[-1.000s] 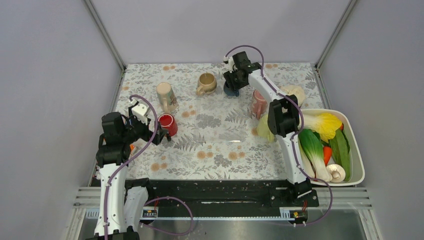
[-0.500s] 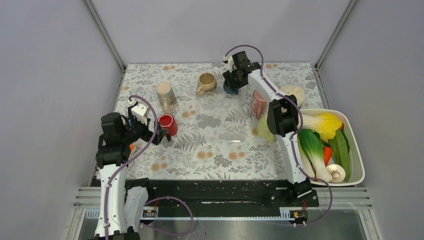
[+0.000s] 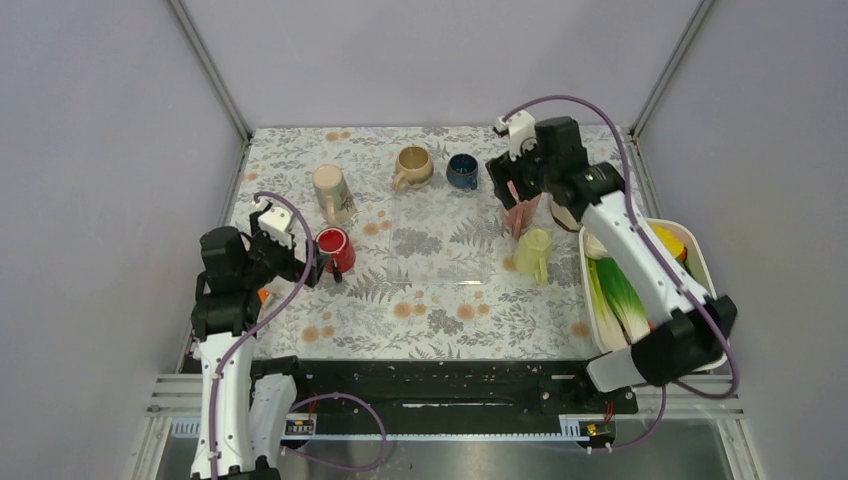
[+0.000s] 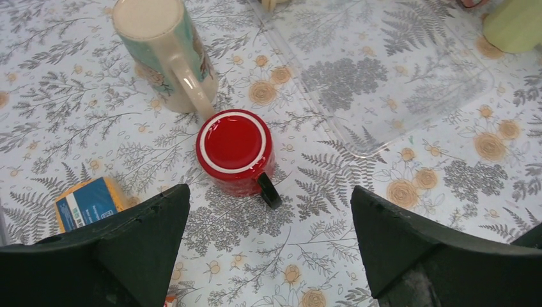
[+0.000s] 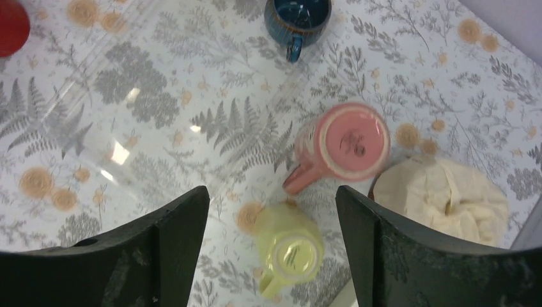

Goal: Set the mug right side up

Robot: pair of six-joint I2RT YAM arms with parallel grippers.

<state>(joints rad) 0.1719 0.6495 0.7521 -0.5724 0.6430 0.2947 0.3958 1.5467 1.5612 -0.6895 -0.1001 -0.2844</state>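
Observation:
Several mugs stand upside down on the flowered cloth: a red one (image 3: pixel 335 248) with a black handle (image 4: pixel 235 150), a cream one (image 3: pixel 332 192) (image 4: pixel 163 48), a pink one (image 3: pixel 518 210) (image 5: pixel 351 141) and a yellow one (image 3: pixel 533 255) (image 5: pixel 291 252). A blue mug (image 3: pixel 462 170) (image 5: pixel 297 16) and a tan mug (image 3: pixel 413 165) stand mouth up. My left gripper (image 3: pixel 318 262) (image 4: pixel 270 192) is open and empty, just short of the red mug. My right gripper (image 3: pixel 515 190) (image 5: pixel 271 192) is open and empty, hovering above the pink and yellow mugs.
A clear plastic tray (image 3: pixel 440 240) lies mid-table. A white basin (image 3: pixel 712 290) of vegetables sits at the right edge. A cream lump (image 5: pixel 441 198) lies beside the pink mug. An orange and blue packet (image 4: pixel 86 201) lies left of the red mug.
My right arm has left the blue mug at the back and swung right and nearer, over the pink mug. The blue mug stands free. The left arm has barely moved.

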